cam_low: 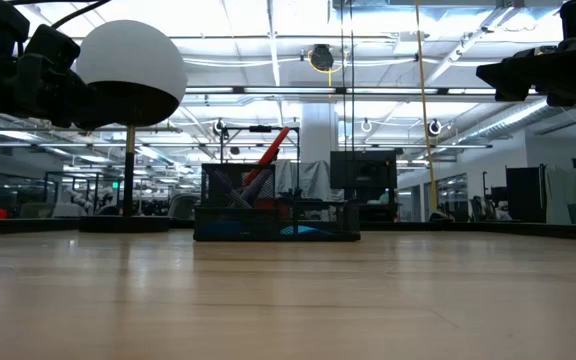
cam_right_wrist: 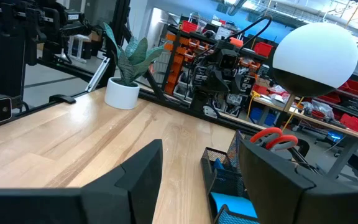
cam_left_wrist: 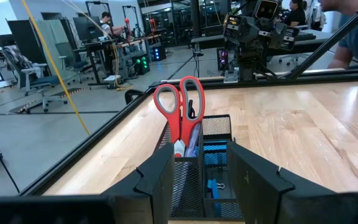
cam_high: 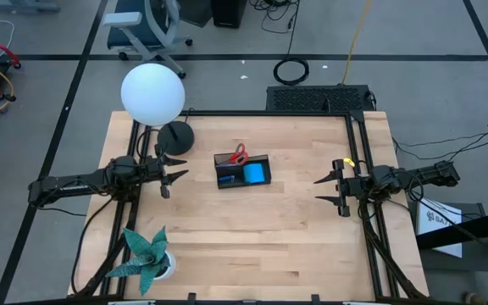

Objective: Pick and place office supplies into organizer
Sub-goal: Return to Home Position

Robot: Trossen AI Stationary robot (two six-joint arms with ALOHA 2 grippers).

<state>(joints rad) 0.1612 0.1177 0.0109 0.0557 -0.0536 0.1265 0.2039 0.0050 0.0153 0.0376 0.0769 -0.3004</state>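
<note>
Scissors (cam_high: 239, 153) stand, tips hidden in organizer (cam_high: 262, 158); left pincer (cam_high: 184, 166), right pincer (cam_high: 318, 189) gape.

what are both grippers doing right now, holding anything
Left gripper: open, holding nothing.
Right gripper: open, holding nothing.

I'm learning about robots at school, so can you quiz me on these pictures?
1. True or false: the scissors stand in the black tray.
2. The pad lying in the tray is: A blue, B yellow, C green.
3. Fill in: the left gripper and the right gripper are both ___, holding nothing.
Key: 1 true; 2 A; 3 open.
</note>
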